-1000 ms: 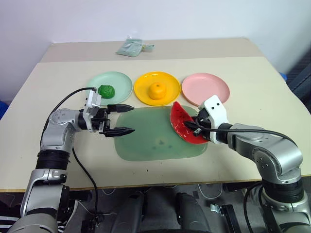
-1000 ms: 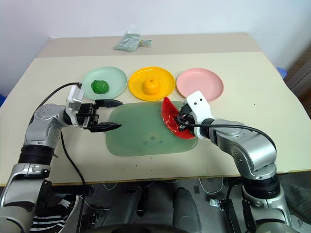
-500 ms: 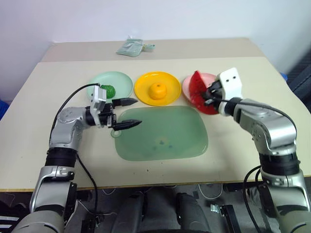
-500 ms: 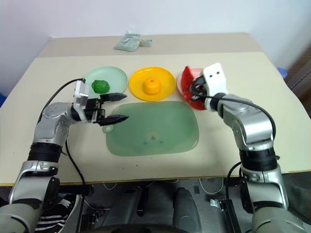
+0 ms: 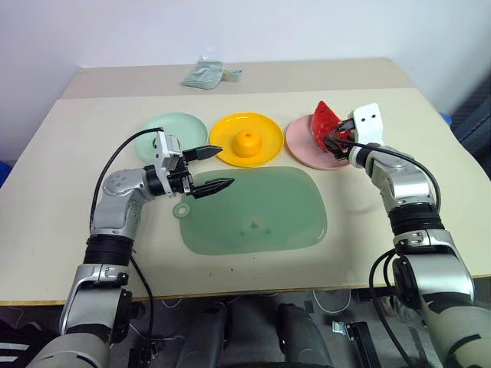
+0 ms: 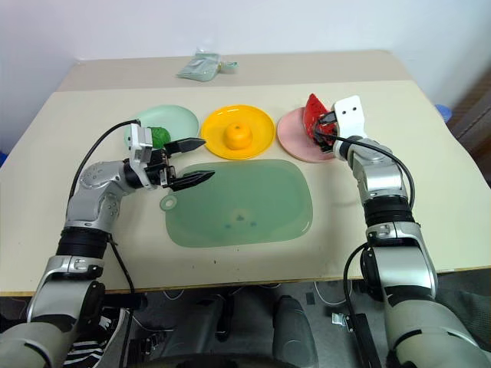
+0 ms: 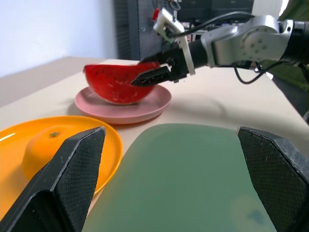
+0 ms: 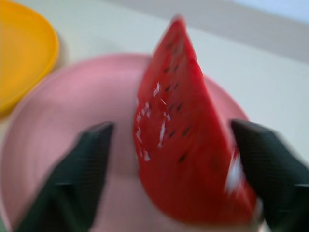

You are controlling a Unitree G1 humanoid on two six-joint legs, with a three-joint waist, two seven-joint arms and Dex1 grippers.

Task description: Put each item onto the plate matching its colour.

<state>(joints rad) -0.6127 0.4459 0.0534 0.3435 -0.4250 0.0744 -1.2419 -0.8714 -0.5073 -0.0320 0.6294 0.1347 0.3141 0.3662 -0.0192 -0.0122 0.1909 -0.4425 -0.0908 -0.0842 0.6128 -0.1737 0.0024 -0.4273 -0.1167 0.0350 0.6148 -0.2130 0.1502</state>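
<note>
A red watermelon slice [image 8: 178, 135] stands on its edge on the pink plate [image 5: 301, 146]. My right gripper [image 5: 331, 142] is open, one finger on each side of the slice, with a gap showing on one side. The orange fruit [image 5: 247, 142] sits on the yellow plate [image 5: 230, 130]. On the mint green plate [image 6: 173, 120] lies the dark-green ball [image 6: 159, 136], partly hidden behind my left wrist. My left gripper [image 5: 222, 165] hangs open and empty over the tray's far left corner, pointing toward the right arm.
A large translucent green tray [image 5: 253, 211] lies in front of the three plates, with a small tab at its left edge. A pale packet [image 5: 205, 74] rests near the table's far edge.
My right arm carried the watermelon slice from the tray's right edge up to the pink plate, and its fingers have parted. The left gripper shifted slightly right, still open.
</note>
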